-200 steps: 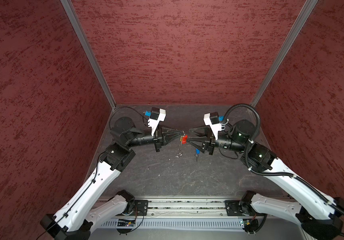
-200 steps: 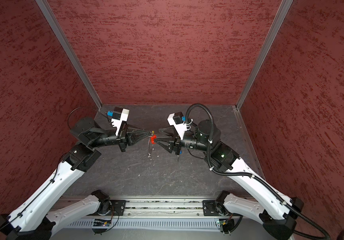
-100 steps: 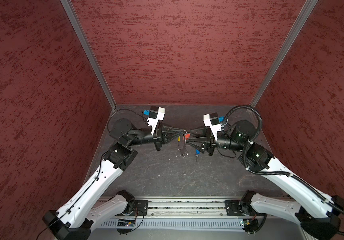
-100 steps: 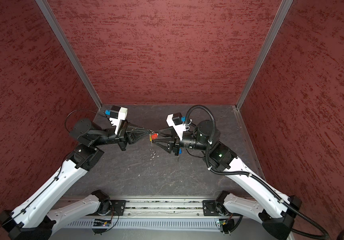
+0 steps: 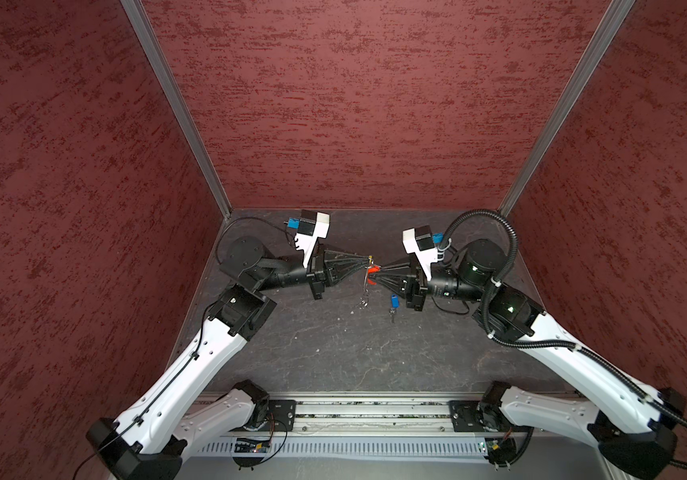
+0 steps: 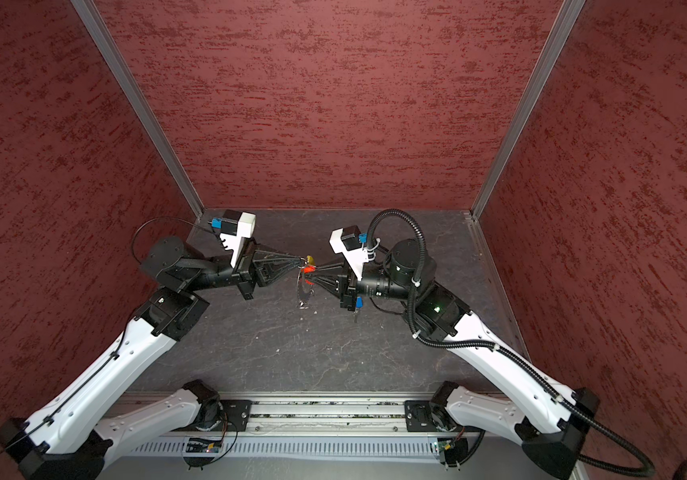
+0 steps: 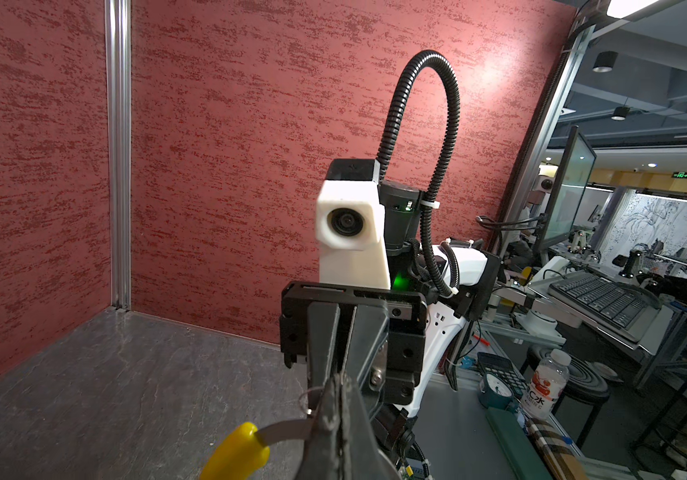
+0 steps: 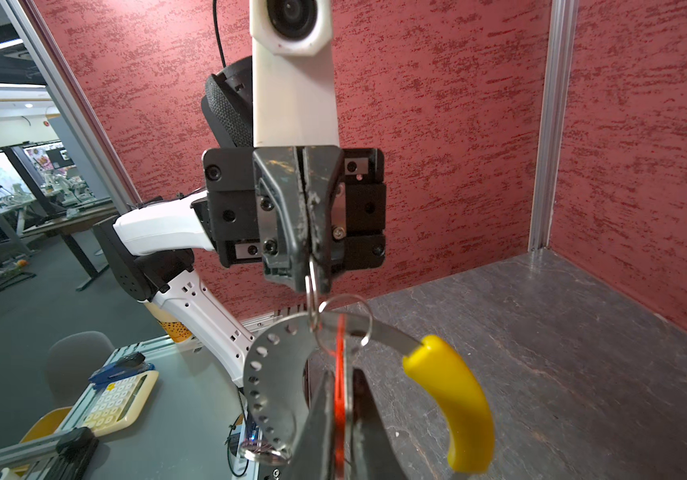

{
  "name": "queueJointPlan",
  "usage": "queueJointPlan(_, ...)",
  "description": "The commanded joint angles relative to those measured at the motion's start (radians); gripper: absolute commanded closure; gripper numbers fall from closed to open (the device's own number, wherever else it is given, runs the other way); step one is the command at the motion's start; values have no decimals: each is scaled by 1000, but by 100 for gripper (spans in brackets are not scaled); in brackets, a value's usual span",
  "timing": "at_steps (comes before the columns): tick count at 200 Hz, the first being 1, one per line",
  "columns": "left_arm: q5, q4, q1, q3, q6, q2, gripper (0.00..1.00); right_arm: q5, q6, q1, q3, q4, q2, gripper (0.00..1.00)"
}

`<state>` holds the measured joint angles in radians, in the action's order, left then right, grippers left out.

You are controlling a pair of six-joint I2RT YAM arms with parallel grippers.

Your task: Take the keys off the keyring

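Note:
The keyring hangs in the air between both grippers: a curved silvery perforated strip with a yellow sleeve and small split rings. My left gripper is shut on one split ring at the top, which the right wrist view shows clearly. My right gripper is shut on the red head of one key, still threaded on a ring. In both top views the two fingertips meet mid-table, left gripper against right gripper. The blue-headed key lies loose on the table under the right gripper.
The dark grey tabletop is walled in by red panels on three sides. The arms' mounting rail runs along the front edge. A desk with a calculator and a bottle stands outside the cell.
My right gripper has closed its jaws on the red key's head. The left gripper has stayed shut on the ring, shifting only slightly.

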<state>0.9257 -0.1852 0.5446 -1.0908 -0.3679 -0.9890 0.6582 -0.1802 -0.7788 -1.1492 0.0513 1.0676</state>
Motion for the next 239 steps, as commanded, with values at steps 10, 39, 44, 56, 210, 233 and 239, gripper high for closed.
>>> queueJointPlan(10,-24,-44,6,11,-11,8,100,20,15,-2,-25,-7,-10,100)
queueJointPlan(39,-28,-80,6,18,-30,12,100,32,17,-5,-27,9,3,100)
queueJointPlan(44,-30,-87,6,21,-33,12,100,33,21,-7,-29,15,5,100)
queueJointPlan(56,-31,-99,6,24,-37,15,100,37,25,-11,-32,31,13,100)
queueJointPlan(210,-13,-117,-6,47,-49,44,100,-107,25,-36,-80,31,-77,54)
queueJointPlan(233,-13,-124,4,49,-49,48,100,-129,-9,-36,-78,-62,-72,54)
queueJointPlan(239,-13,-126,5,49,-48,50,100,-128,-17,-36,-80,-81,-64,54)
